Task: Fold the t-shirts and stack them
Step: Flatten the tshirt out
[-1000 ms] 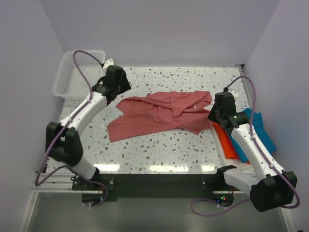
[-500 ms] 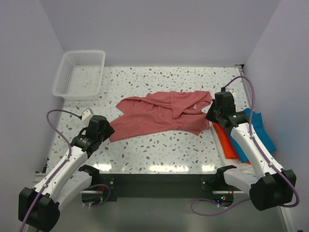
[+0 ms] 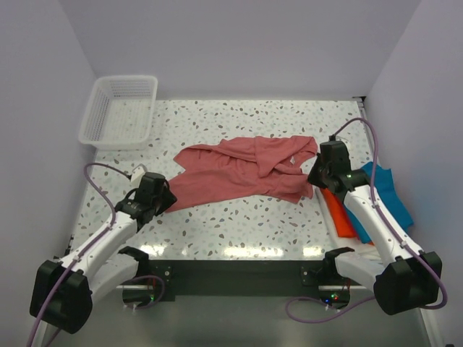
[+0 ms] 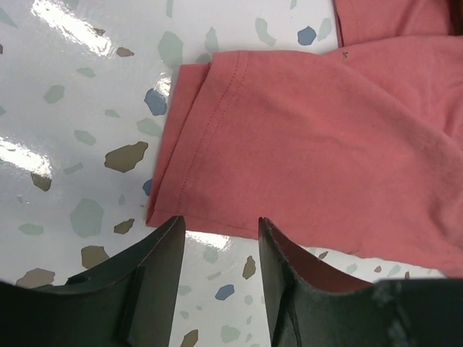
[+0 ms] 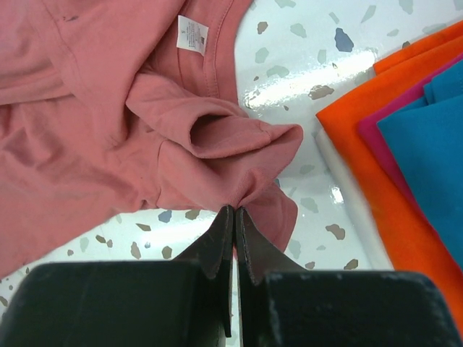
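Red shirt lies crumpled on table. Right gripper is pressed together, pinching a fold at the shirt's right end, likely to pull it flat. Left gripper is spread, straddling the near-left hem corner, not gripping. Orange shirt and teal shirt lie folded just right of it.

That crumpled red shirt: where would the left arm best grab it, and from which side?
Its near-left hem corner, approached from the table's front-left. There the salmon-red shirt lies flat with tabletop showing on two sides, and the left arm's open jaws face it. The right end is bunched and pinched in the right jaws.
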Robot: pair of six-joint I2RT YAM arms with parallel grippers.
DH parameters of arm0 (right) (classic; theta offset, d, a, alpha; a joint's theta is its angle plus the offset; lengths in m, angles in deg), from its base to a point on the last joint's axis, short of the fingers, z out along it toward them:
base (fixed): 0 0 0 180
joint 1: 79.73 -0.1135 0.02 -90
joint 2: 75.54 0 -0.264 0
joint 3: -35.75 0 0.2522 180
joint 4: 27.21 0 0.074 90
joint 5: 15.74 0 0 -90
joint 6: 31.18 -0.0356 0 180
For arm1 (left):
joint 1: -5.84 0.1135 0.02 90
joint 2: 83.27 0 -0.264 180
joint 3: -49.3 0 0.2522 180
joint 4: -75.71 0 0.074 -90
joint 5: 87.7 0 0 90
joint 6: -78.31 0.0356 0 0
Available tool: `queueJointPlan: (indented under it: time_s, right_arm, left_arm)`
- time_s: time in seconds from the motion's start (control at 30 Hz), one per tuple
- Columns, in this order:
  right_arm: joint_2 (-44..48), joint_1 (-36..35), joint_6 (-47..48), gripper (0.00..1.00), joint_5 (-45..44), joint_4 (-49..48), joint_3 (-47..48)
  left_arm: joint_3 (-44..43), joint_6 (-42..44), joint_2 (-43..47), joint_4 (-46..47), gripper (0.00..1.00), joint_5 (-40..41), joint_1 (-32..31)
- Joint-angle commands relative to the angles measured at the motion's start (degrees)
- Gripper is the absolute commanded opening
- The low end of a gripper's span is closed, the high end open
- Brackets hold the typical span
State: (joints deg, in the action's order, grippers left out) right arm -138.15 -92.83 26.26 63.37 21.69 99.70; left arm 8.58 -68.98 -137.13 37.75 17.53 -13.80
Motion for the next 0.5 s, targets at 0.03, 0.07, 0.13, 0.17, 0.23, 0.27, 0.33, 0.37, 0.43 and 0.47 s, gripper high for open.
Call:
queueJointPlan:
  time_s: [0.03,0.07,0.13,0.17,0.23,0.27,0.33,0.37,0.43,0.47]
  right_arm:
    - [0.2,0.2,-0.2,0.0,0.5,-1.9,0.3]
    - [0.2,0.2,-0.1,0.0,0.8,-1.9,0.3]
    - [0.1,0.2,-0.1,0.0,0.9,-1.9,0.5]
    - [0.1,0.2,-0.1,0.0,0.9,-1.8,0.6]
    - [0.1,0.2,0.0,0.0,0.8,-1.7,0.6]
    - [0.0,0.2,0.0,0.0,0.9,-1.6,0.6]
    - [0.2,0.2,0.1,0.0,0.7,-1.6,0.4]
    - [0.2,0.2,0.1,0.0,0.6,-1.6,0.3]
    - [0.1,0.2,0.0,0.0,0.7,-1.8,0.1]
    - [-0.1,0.1,-0.1,0.0,0.9,-1.9,0.1]
  left_arm:
    - [1.3,-0.2,-1.2,2.7,0.48,1.9,-0.1]
    - [1.4,-0.7,-1.4,2.7,0.48,2.5,-0.1]
    - [2.0,-1.8,-2.6,3.3,0.48,3.8,-0.1]
    - [2.1,-2.2,-3.3,3.4,0.48,4.0,-0.1]
    - [1.9,-3.2,-5.6,3.8,0.48,4.2,-0.1]
    - [1.9,-3.3,-6.5,3.9,0.48,4.1,-0.1]
    - [2.3,-3.8,-8.4,4.3,0.48,4.1,-0.1]
    - [2.4,-4.0,-9.1,5.0,0.48,4.0,-0.1]
    - [2.9,-4.0,-10.5,5.8,0.48,3.8,-0.1]
    - [3.0,-4.1,-10.9,6.3,0.48,3.7,-0.1]
